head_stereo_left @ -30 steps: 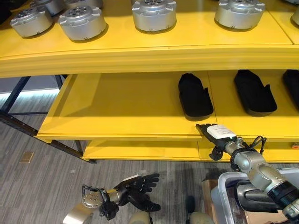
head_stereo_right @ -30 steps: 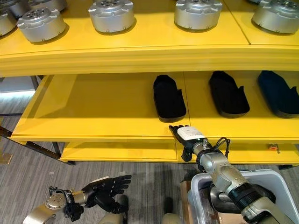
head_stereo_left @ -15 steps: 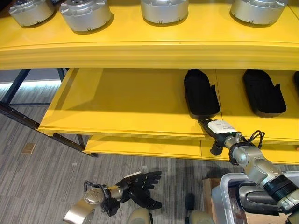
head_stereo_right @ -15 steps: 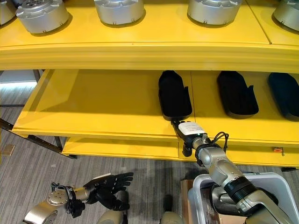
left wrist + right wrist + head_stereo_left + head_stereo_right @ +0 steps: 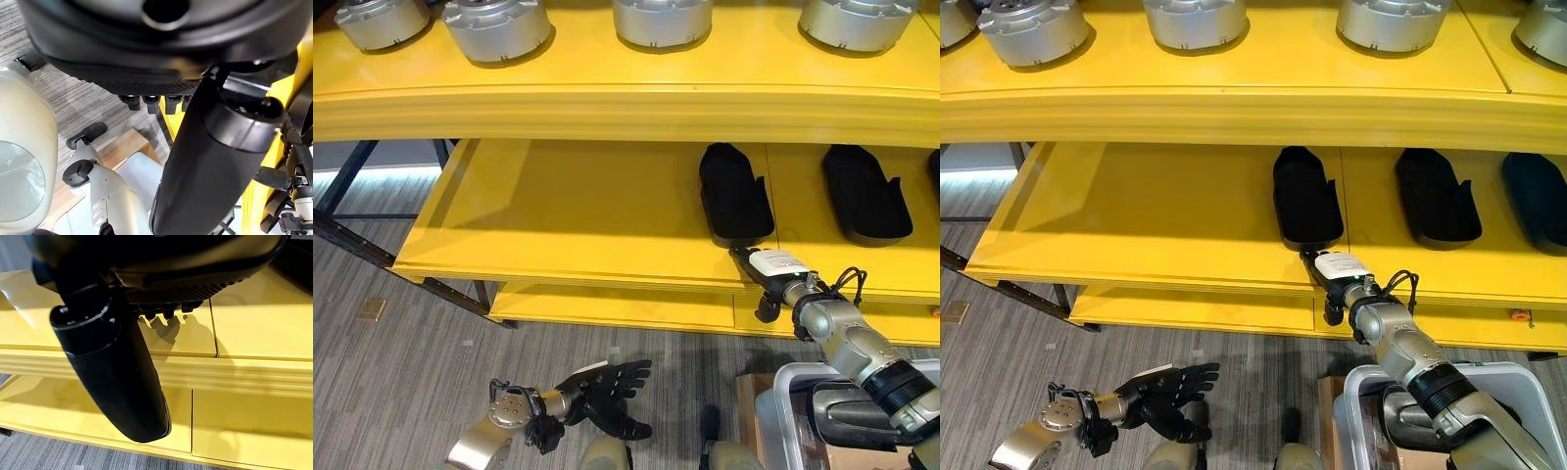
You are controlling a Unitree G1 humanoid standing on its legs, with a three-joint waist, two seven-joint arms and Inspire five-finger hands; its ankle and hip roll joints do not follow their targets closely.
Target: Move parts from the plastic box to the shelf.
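Note:
Three black moulded parts lie on the middle yellow shelf (image 5: 578, 225): one (image 5: 734, 193) mid-shelf, one (image 5: 865, 193) to its right, and a third (image 5: 1538, 196) further right. My right hand (image 5: 771, 266) reaches over the shelf's front edge just in front of the nearest black part, open, fingers straight, holding nothing. In the right wrist view its fingertips (image 5: 166, 308) hover above the bare shelf board beside the thumb (image 5: 117, 377). The grey plastic box (image 5: 781, 397) stands at the lower right with a dark part (image 5: 852, 416) inside. My left hand (image 5: 607, 387) hangs low over the floor, open and empty.
Several silver round motor housings (image 5: 496, 24) stand in a row on the top shelf. A lower yellow shelf (image 5: 607, 308) sits beneath the middle one. The left half of the middle shelf is bare board. Dark frame legs (image 5: 352, 245) slant down at the left.
The camera has tilted, shifting the whole scene. My right hand has eased slightly closer to the shelf edge below the black part. The left hand has stayed put.

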